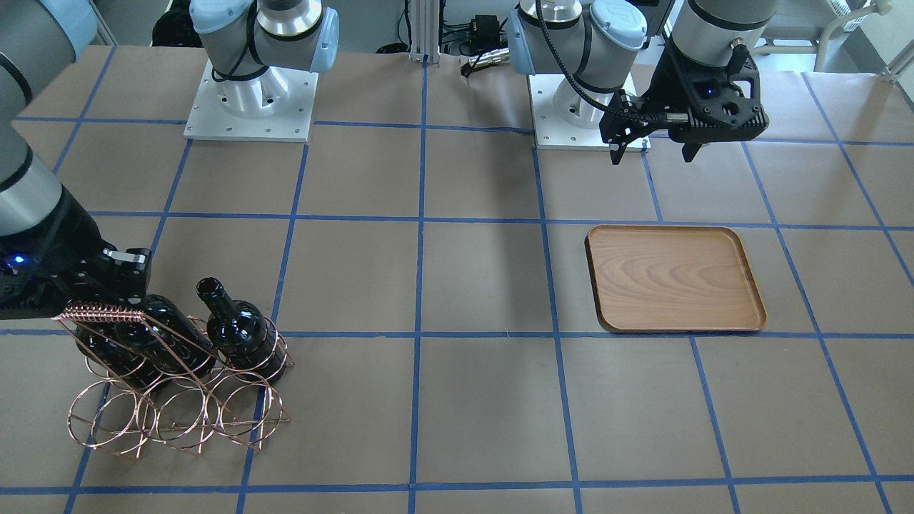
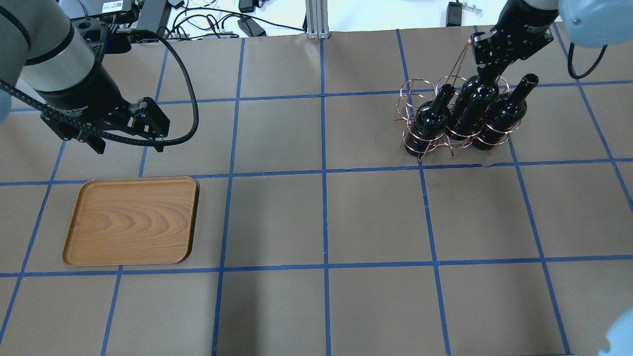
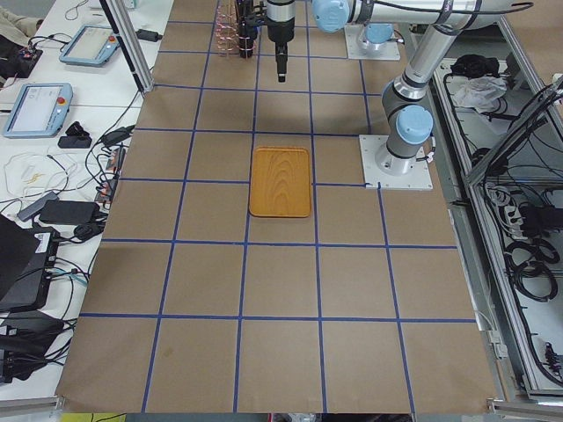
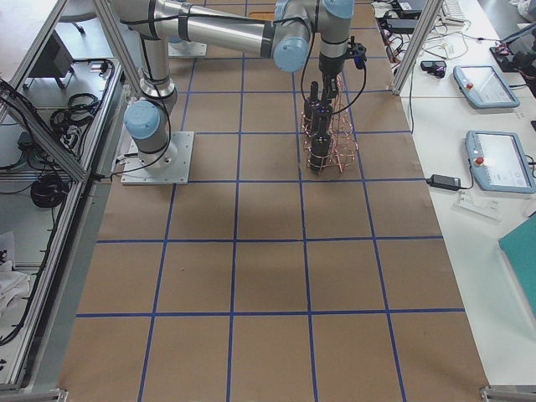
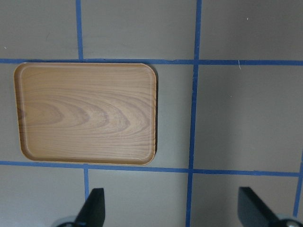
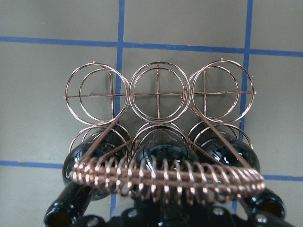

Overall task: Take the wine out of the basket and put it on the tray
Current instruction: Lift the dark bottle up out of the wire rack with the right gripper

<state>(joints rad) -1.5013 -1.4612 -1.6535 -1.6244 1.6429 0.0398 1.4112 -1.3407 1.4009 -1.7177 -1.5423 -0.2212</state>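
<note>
Three black wine bottles stand side by side in the copper wire basket (image 2: 413,99) at the table's far right. My right gripper (image 2: 487,74) is down behind the coiled handle (image 6: 165,177) and looks shut on the neck of the middle bottle (image 2: 472,106). That neck is hidden by the gripper. The outer bottles (image 2: 430,123) (image 2: 502,116) stand free with open mouths. The brown wooden tray (image 2: 131,220) lies empty on the left side. My left gripper (image 2: 127,146) hangs open and empty above the table just behind the tray; its fingers (image 5: 94,208) show in the left wrist view.
The basket's upper row of rings (image 6: 158,92) holds nothing. Blue tape lines grid the brown table. The two arm bases (image 1: 250,107) stand at the robot's edge. Cables and devices lie beyond the far edge.
</note>
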